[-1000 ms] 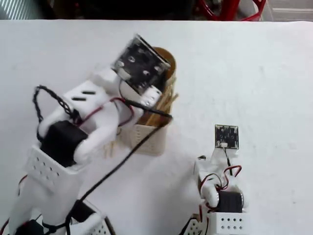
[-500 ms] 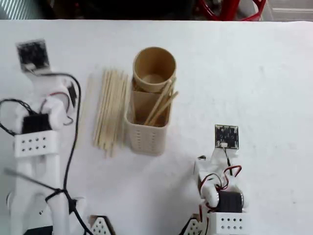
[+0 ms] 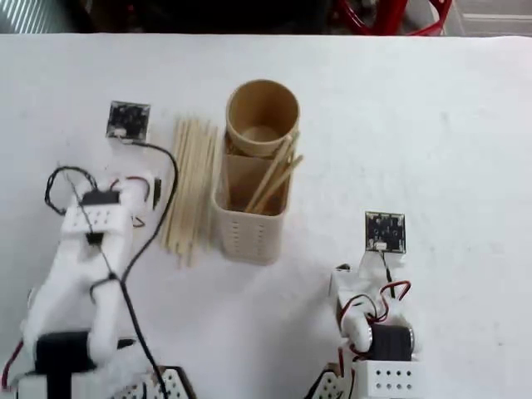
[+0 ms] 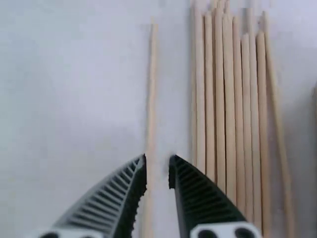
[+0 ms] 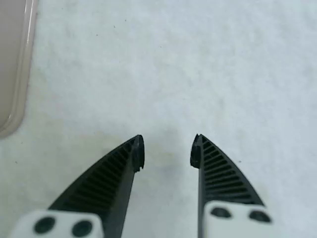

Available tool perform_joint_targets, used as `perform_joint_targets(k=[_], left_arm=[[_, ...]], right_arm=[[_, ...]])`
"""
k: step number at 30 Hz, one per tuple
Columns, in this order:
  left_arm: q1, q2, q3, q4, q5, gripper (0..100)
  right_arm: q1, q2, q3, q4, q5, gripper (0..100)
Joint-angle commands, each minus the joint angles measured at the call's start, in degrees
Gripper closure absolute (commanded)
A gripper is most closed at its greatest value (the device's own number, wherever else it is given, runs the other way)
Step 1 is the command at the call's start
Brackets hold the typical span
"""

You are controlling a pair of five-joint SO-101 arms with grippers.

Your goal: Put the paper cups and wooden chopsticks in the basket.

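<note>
A beige slotted basket (image 3: 249, 220) stands mid-table. A brown paper cup (image 3: 262, 116) sits upright in its far end, and a few wooden chopsticks (image 3: 278, 179) lean inside. A bundle of chopsticks (image 3: 189, 187) lies on the table just left of the basket. The left arm (image 3: 91, 220) hovers left of that bundle. Its gripper (image 4: 157, 166) is narrowly open just above a single stray chopstick (image 4: 151, 89), which lies apart from the bundle (image 4: 233, 109). My right gripper (image 5: 166, 148) is open over bare table, holding nothing.
The right arm (image 3: 378, 320) rests near the front edge, right of the basket. A corner of the basket's rim (image 5: 15, 74) appears beside the right gripper. White tabletop (image 3: 432, 125) stretches to the right and far side.
The left arm swung off the basket to the far left, then came back beside the chopstick bundle. The right arm has kept still.
</note>
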Motion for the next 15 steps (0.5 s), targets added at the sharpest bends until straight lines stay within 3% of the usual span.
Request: perform_joint_targets(k=[1, 15], left_arm=[[0.22, 10.59, -12.22, 5.63, -0.44, 90], [0.04, 17.89, -18.81, 9.85, -0.44, 90]], right_arm=[[-0.22, -0.4, 0.53, 0.4, 0.44, 83.9], [-0.48, -0.4, 0.53, 0.4, 0.44, 83.9]])
